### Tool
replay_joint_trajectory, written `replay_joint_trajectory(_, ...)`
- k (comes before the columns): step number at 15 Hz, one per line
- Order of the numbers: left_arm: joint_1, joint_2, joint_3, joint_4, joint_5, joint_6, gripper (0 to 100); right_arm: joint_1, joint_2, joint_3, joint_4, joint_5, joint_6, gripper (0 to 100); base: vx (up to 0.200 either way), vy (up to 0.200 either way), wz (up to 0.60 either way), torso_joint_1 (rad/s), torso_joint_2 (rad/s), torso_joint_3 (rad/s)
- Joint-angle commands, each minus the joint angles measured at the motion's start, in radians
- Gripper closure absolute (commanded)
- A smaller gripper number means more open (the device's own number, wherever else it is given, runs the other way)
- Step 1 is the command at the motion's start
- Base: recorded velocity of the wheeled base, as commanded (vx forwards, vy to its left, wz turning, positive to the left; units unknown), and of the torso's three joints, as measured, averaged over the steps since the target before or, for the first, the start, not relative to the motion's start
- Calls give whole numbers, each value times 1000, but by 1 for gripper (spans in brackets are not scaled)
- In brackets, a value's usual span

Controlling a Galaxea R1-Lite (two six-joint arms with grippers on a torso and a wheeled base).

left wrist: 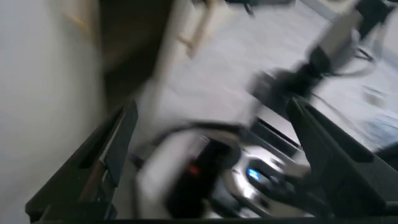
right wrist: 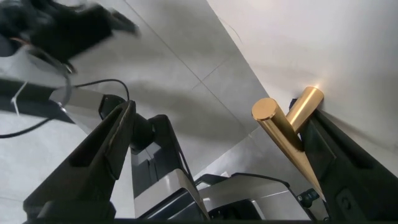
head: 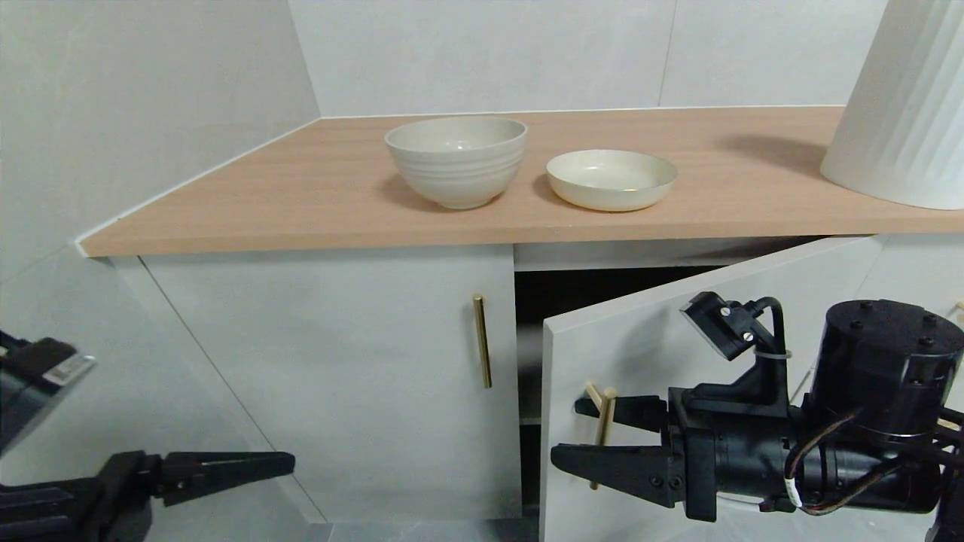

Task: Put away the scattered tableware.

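Re bowl point(head: 456, 160): sits upright on table point(head: 248, 203), just left of shallow dish point(head: 611, 178), near but not touching. Looks glazed ceramic: stiff, prob. fairly heavy, slippery, chips if knocked. Best to pinch at rim, one finger inside, one outside, w/ moderate squeeze only.

Re dish: lower, prob. lighter, w/ thin flared rim and little wall to grip. Prob. needs a rim pinch from the side, or a slide toward table edge first.

Re right hand point(head: 566, 431): low, in front of half-open cabinet door point(head: 640, 339), well below table and both pieces. Stands wide, fingers either side of gold door handle point(head: 602, 421). In wrist view, handle against one finger, other finger well apart, so not clamped. Judged step: getting door open for storage before any pickup.

Re left hand point(head: 286, 461): low at far left, near closed door point(head: 339, 361), well apart from bowl. Stands wide per wrist view, holds nothing.
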Motion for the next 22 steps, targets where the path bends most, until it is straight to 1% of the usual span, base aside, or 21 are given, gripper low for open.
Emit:
replay_joint_trajectory(1, -50, 103, 31, -21, -1, -39, 0, 0, 4, 0, 0, 2, 0, 0, 0, 0, 0, 0, 0, 0)
replay_joint_trajectory(2, -52, 103, 31, -23, 1, -45, 0, 0, 4, 0, 0, 2, 0, 0, 0, 0, 0, 0, 0, 0)
replay_joint_trajectory(3, -53, 102, 29, -26, 1, -60, 0, 0, 7, 2, 0, 2, 0, 0, 0, 0, 0, 0, 0, 0)
replay_joint_trajectory(4, -55, 103, 29, -26, 1, -62, 0, 0, 7, 2, 0, 2, -1, 0, 0, 0, 0, 0, 0, 0)
replay_joint_trajectory(5, -55, 107, 26, -26, 1, -64, 100, 0, 7, 2, 0, 2, -1, 0, 0, 0, 0, 0, 0, 0)
replay_joint_trajectory(6, -55, 122, 20, -32, 1, -68, 100, 0, 7, 2, 0, 2, -1, 0, 0, 0, 0, 0, 0, 0)
replay_joint_trajectory(7, -56, 149, 12, -64, 1, -82, 100, 0, 7, 2, 0, 2, -1, 0, 0, 0, 0, 0, 0, 0)
replay_joint_trajectory(9, -64, 182, -1, -96, 1, -83, 100, 0, 7, 2, 0, 2, -1, 0, 0, 0, 0, 0, 0, 0)
replay_joint_trajectory(12, -92, 231, -52, -99, 7, -96, 100, 0, 7, 0, 0, 0, -1, 0, 0, 0, 0, 0, 0, 0)
replay_joint_trajectory(13, -115, 294, -103, -102, 7, -99, 100, 0, 8, 2, 0, 0, -1, 0, 0, 0, 0, 0, 0, 0)
replay_joint_trajectory(14, -147, 358, -152, -119, 7, -116, 100, 0, 8, 2, 0, 0, 0, 0, 0, 0, 0, 0, 0, 0)
replay_joint_trajectory(15, -175, 418, -185, -150, 13, -154, 100, 0, 7, 2, 0, 0, 0, 0, 0, 0, 0, 0, 0, 0)
replay_joint_trajectory(16, -194, 464, -201, -184, 21, -180, 100, 0, 5, 2, 0, 0, 0, 0, 0, 0, 0, 0, 0, 0)
replay_joint_trajectory(17, -227, 528, -196, -242, 27, -183, 100, 0, 5, 2, 0, 2, 0, 0, 0, 0, 0, 0, 0, 0)
replay_joint_trajectory(19, -248, 619, -187, -337, 29, -188, 100, 0, 7, 2, 0, 0, 2, 0, 0, 0, 0, 0, 0, 0)
replay_joint_trajectory(20, -248, 671, -185, -401, 46, -188, 100, 0, 8, 2, 0, 0, 2, 0, 0, 0, 0, 0, 0, 0)
replay_joint_trajectory(21, -245, 705, -172, -450, 81, -188, 100, 0, 8, 2, 0, 2, 2, 0, 0, 0, 0, 0, 0, 0)
replay_joint_trajectory(22, -245, 720, -159, -481, 102, -191, 100, 2, 8, 2, 0, 0, 2, 0, 0, 0, 0, 0, 0, 0)
